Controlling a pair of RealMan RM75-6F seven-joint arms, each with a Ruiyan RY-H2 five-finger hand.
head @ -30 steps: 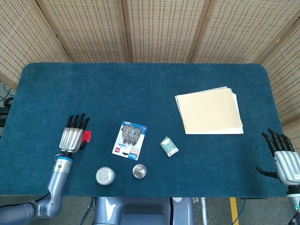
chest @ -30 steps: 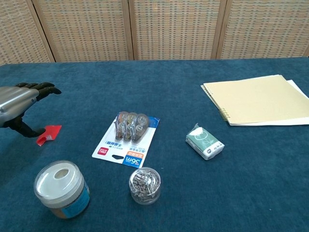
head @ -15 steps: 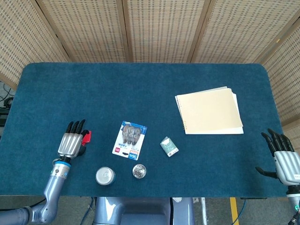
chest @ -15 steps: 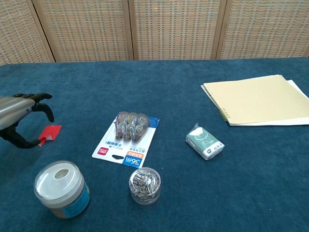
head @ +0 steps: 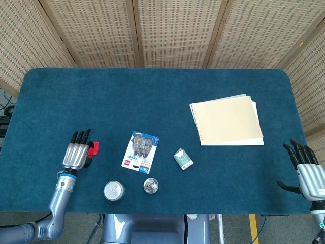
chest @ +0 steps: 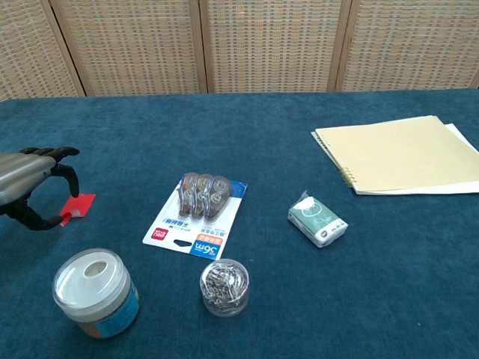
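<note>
My left robot hand (chest: 30,187) curls around the red clip (chest: 77,205) — not gripping yet. Right robot hand (head: 310,173) open. The clip could skid away — it's flat on the table (head: 152,96).

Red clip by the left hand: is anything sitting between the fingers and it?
Nothing visible does. The small red clip lies on the blue cloth right at the left hand, whose curled fingers arch over its near end. The white-lidded round tin sits nearer the table's front edge, off that line.
</note>
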